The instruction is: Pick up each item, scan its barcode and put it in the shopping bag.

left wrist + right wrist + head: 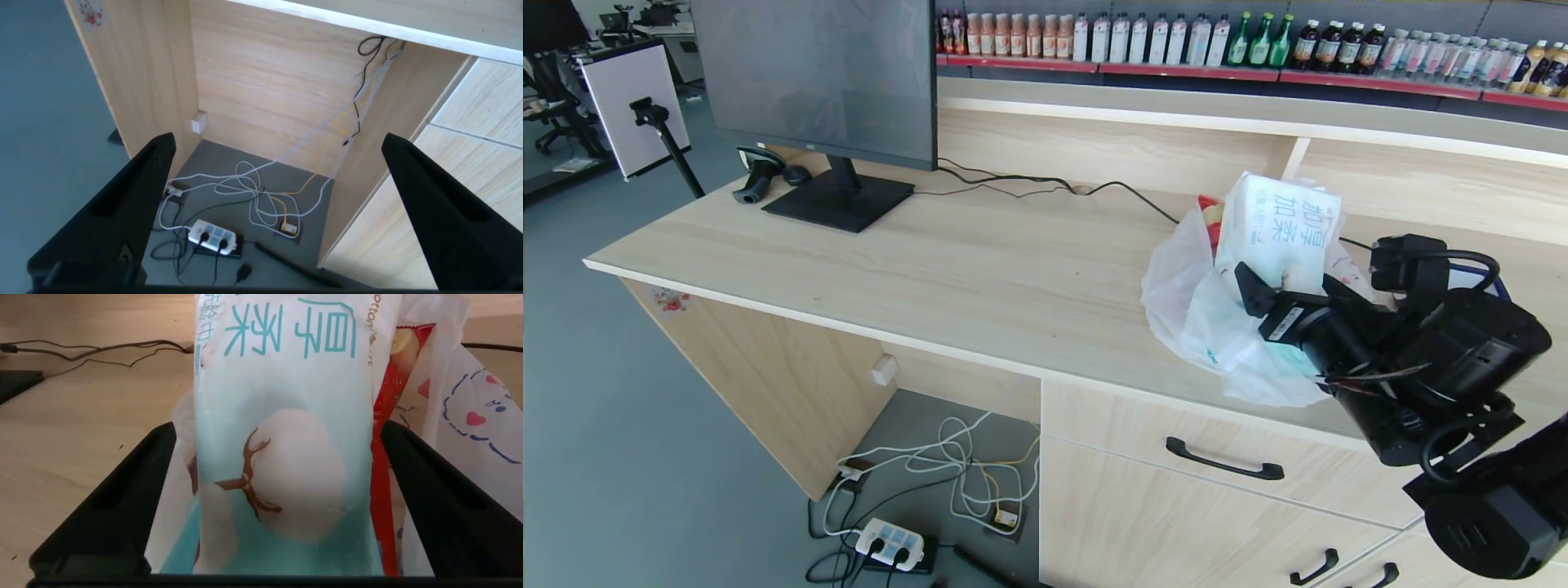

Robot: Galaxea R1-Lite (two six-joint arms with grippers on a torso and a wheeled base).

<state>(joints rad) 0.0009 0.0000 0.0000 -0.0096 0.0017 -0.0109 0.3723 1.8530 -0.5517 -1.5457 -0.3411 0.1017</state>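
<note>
While my right gripper [1286,282] sits at the mouth of the one shopping bag [1176,286], I count two items in that bag: one white tissue pack [1286,224] standing upright out of the top, and one red packet [1210,216] touching it on the far side. The pack lies between the gripper's two sides, but it is not clamped. Teal characters and a drawn cotton boll mark the pack's wrapper. The bag stands on the counter [931,261], well apart from one monitor [817,73], one handheld scanner [756,175] and one mouse [796,174]. My left gripper [279,139] is spread wide and carries nothing, facing the recess under the counter, where one power strip [211,237] lies among cables. Three green bottles [1260,39] stand in the shelf row behind.
</note>
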